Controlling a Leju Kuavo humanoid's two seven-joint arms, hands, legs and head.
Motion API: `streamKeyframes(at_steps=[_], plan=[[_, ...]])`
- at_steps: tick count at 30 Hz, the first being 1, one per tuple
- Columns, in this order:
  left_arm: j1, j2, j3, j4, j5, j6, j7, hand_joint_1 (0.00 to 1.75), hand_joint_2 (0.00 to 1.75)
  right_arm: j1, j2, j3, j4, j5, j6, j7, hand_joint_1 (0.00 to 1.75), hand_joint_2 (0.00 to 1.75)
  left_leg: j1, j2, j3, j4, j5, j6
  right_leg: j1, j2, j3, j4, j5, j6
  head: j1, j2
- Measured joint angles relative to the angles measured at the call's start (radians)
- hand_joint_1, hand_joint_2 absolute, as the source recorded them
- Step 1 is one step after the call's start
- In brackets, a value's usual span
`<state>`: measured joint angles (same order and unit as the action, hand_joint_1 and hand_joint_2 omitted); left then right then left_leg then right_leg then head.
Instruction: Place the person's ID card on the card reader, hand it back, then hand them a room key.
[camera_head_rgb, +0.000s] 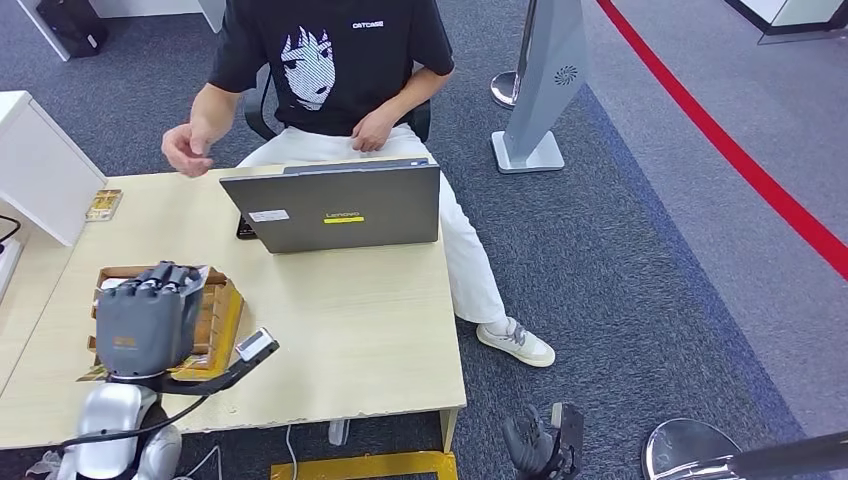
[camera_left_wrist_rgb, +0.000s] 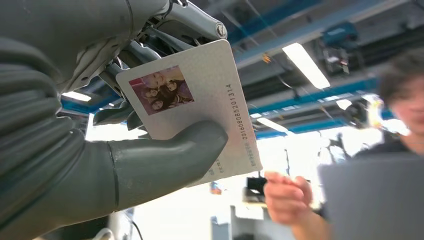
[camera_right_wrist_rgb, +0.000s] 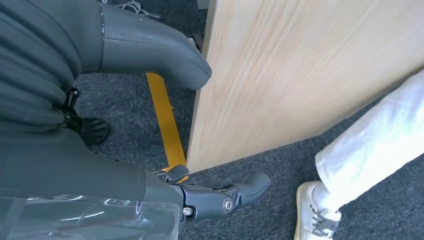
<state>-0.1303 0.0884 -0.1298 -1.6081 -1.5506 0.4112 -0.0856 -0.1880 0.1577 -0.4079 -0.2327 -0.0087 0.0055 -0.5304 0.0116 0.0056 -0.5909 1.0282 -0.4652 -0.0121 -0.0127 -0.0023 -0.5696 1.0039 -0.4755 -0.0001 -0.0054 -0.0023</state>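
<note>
Card status first: your left hand (camera_left_wrist_rgb: 125, 165) has the ID card (camera_left_wrist_rgb: 200, 107) clamped, thumb (camera_left_wrist_rgb: 170, 160) pressed across its printed face and the darker fingers (camera_left_wrist_rgb: 150, 40) behind it. In the left wrist view the photo end sits up by the fingers and the number strip runs along the card's long edge, so the long axis runs crosswise to the thumb, from the fingers down past it (blurred there, can't read more). From the head view the left hand (camera_head_rgb: 145, 315) hangs above the cardboard box (camera_head_rgb: 225, 315) at the near-left corner of the table (camera_head_rgb: 360, 330), back of the hand up; the card itself is mostly hidden under the hand in that view.

Person sits on the far side behind the open grey laptop (camera_head_rgb: 345, 205), one hand (camera_head_rgb: 188, 150) raised over the table's far-left edge, well apart from your hand.

Right hand (camera_right_wrist_rgb: 220, 197) is down beside the table's near edge, over carpet, fingers loosely curled w/ nothing in them, thumb (camera_right_wrist_rgb: 155, 50) apart from them. Person's white trousers and shoe (camera_right_wrist_rgb: 312, 215) are nearby, the shoe on the floor.
</note>
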Motion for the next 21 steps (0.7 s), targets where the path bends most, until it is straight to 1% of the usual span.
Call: streamKeyframes(at_steps=[2,5,10,12,14,16,21], plan=[[-0.001,-0.009,0.060,-0.033,0.008,-0.006,-0.016,1.75,1.75,0.000,0.002,-0.007,0.000,0.006,0.001,0.000,0.00,1.75,0.000,0.000,0.000,0.000,0.000,0.000,0.000,0.000,0.000,0.000,0.000,0.000,0.000,0.000],[-0.002,-0.016,0.117,-0.064,0.014,-0.010,-0.022,1.75,1.75,-0.001,0.004,-0.013,0.000,0.010,0.003,0.001,0.00,1.75,0.000,0.000,0.000,0.000,0.000,0.000,0.000,0.000,0.000,0.000,0.000,0.000,0.000,0.000],[-0.003,-0.023,0.159,-0.088,0.015,-0.016,-0.023,1.75,1.75,-0.001,0.006,-0.016,0.000,0.014,0.006,0.001,0.00,1.75,0.000,0.000,0.000,0.000,0.000,0.000,0.000,0.000,0.000,0.000,0.000,0.000,0.000,0.000],[-0.014,-0.023,0.175,-0.089,0.010,-0.033,-0.023,1.75,1.75,-0.002,0.006,-0.016,0.000,0.023,0.007,0.003,0.00,1.75,0.000,0.000,0.000,0.000,0.000,0.000,0.000,0.000,0.000,0.000,0.000,0.000,0.000,0.000],[-0.043,-0.014,0.195,-0.080,-0.002,-0.063,-0.020,1.75,1.75,-0.004,0.008,-0.016,-0.001,0.037,0.008,0.007,0.00,1.75,0.000,0.000,0.000,0.000,0.000,0.000,0.000,-0.001,0.000,0.000,0.000,0.000,0.000,0.000],[-0.089,0.004,0.217,-0.053,-0.011,-0.088,-0.012,1.75,1.75,-0.008,0.010,-0.016,-0.002,0.052,0.009,0.013,0.00,1.75,0.001,-0.001,0.000,0.000,0.001,-0.001,0.000,-0.001,0.000,0.000,0.000,-0.001,0.000,0.000],[-0.204,0.045,0.262,0.038,-0.015,-0.116,0.003,1.75,1.75,-0.019,0.017,-0.016,-0.002,0.080,0.010,0.023,0.00,1.75,0.001,-0.002,0.000,0.000,0.003,-0.002,0.000,-0.002,0.000,0.001,0.001,-0.002,0.000,0.000]])
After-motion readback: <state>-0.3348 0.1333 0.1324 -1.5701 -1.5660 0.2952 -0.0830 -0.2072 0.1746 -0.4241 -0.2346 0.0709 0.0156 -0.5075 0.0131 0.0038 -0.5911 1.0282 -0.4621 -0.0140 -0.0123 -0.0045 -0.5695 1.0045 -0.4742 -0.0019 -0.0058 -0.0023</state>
